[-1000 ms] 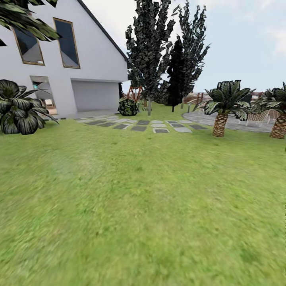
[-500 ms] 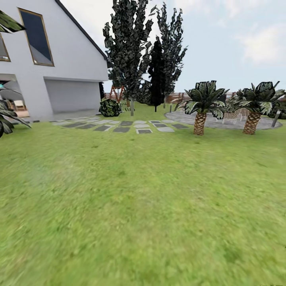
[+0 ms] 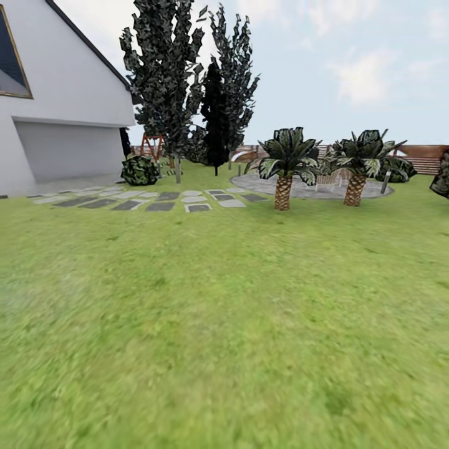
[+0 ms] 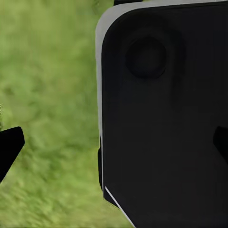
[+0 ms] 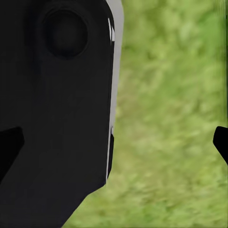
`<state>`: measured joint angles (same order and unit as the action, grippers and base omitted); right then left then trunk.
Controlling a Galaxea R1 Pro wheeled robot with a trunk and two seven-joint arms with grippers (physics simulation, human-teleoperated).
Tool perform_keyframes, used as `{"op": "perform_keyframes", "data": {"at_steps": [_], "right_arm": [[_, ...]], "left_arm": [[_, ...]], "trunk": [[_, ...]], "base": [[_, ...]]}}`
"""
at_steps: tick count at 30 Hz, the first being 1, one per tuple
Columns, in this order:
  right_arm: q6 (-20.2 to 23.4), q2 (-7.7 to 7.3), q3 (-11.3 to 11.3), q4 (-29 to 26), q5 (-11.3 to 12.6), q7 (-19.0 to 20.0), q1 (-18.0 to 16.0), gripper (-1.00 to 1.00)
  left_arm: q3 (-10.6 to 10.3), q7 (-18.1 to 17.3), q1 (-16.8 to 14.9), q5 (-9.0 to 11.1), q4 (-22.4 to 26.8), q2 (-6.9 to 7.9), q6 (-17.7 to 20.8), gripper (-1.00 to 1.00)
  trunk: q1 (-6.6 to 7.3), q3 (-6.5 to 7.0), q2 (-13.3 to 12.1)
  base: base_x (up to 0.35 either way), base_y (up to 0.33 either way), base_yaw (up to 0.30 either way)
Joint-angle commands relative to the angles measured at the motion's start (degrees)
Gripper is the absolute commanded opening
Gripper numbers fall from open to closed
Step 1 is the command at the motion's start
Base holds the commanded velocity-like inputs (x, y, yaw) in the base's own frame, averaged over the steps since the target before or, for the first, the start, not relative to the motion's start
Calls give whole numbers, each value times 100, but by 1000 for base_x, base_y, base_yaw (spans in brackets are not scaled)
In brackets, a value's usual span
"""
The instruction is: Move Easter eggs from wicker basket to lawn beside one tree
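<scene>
Across head view: lawn [image 3: 224, 324] fills foreground, flat, green. White house [image 3: 56, 118] at left edge. Tall tree [image 3: 163, 81], pale trunk, beside near-black conifer [image 3: 215, 112]. Stepping stones [image 3: 156, 201] before them. Two short palms [image 3: 284, 162] right of centre; fence [image 3: 430, 156] far right. Left gripper [image 4: 114, 145] fingers spread wide; right gripper [image 5: 114, 142] likewise spread, both over grass.

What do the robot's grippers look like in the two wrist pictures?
Each gripper shows two black pointed fingers at the picture's edges. Between them sits a large matte black body with rounded corners, a pale grey rim and a round recess.
</scene>
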<state>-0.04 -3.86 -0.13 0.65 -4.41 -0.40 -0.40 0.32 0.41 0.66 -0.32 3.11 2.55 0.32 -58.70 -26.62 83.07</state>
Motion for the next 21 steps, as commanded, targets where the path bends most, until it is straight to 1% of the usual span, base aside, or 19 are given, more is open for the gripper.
{"op": "perform_keyframes", "data": {"at_steps": [1, 18, 21], "right_arm": [[-1, 0, -4, 6, -46, -4, -4, 100], [12, -1, -4, 6, -43, -4, -4, 100], [12, -1, -4, 6, -42, -4, -4, 100]], "left_arm": [[3, 4, 7, -3, 14, 0, 3, 100], [-1, 3, 6, -3, 14, -8, 3, 100], [0, 3, 5, -3, 14, -8, 3, 100]], "trunk": [[-3, -3, 1], [-3, -3, 1], [-3, -3, 1]], "base": [[294, -118, -278], [294, -118, -278], [294, -118, -173]]}}
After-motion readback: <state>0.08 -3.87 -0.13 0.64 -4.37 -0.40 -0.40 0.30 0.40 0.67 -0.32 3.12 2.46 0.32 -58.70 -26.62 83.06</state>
